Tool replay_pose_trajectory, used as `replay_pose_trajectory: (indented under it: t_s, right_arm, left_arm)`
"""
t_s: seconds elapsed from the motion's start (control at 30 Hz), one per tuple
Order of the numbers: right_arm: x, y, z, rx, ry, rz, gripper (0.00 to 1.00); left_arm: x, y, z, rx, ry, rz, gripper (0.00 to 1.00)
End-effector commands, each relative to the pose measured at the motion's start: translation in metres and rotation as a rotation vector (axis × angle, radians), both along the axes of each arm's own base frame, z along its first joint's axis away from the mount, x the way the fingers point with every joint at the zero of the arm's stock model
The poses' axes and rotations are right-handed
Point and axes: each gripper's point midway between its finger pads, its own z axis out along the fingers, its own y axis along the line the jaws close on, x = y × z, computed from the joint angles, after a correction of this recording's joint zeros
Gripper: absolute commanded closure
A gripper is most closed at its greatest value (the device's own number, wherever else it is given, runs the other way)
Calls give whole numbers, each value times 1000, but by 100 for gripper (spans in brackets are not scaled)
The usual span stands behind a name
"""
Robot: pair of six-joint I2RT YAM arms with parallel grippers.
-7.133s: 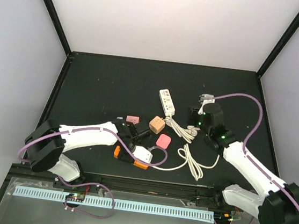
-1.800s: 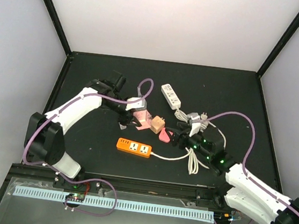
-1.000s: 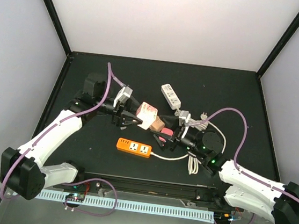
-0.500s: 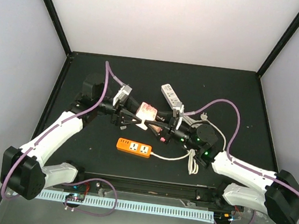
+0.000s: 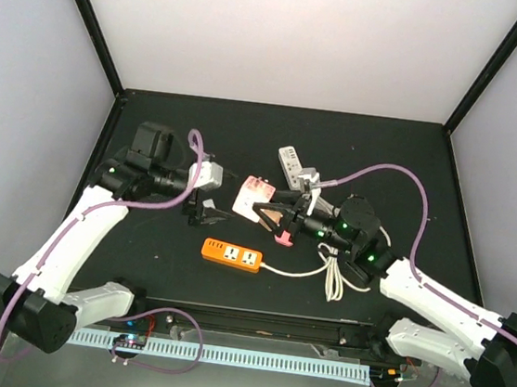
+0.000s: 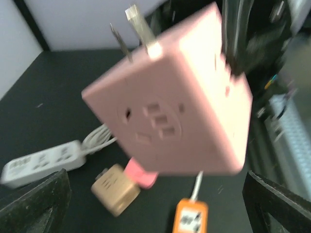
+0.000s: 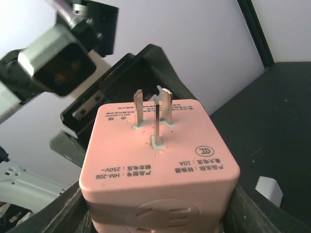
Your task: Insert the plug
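"What's the big pink thing?"

"A plug (image 6: 170,107), up in the air and tilted, with metal pins (image 6: 141,24) on top. It looks blurry."

"What's under it?"

"The black bench (image 6: 58,107), with a white strip (image 6: 41,164), a tan cube (image 6: 114,190) and an orange strip (image 6: 191,219)."

"And the tool (image 6: 154,191)?"

"Its fingers (image 6: 36,204) are spread wide in the bottom corners, not touching the plug."
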Motion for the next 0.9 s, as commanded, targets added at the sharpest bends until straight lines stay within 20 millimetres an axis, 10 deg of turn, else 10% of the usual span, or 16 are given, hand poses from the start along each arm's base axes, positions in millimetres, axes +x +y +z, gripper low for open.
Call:
replay_pose_trajectory:
  t_s: [0.0, 0.87]
  right_arm:
    - [3, -1, -19, -150, 95, 12, 88]
    - [14, 21, -53, -349, 262, 70, 95]
  left_arm:
    - [17, 35, -40, 312, -282, 114, 1]
    - [18, 5, -46, 455, -660, 279, 4]
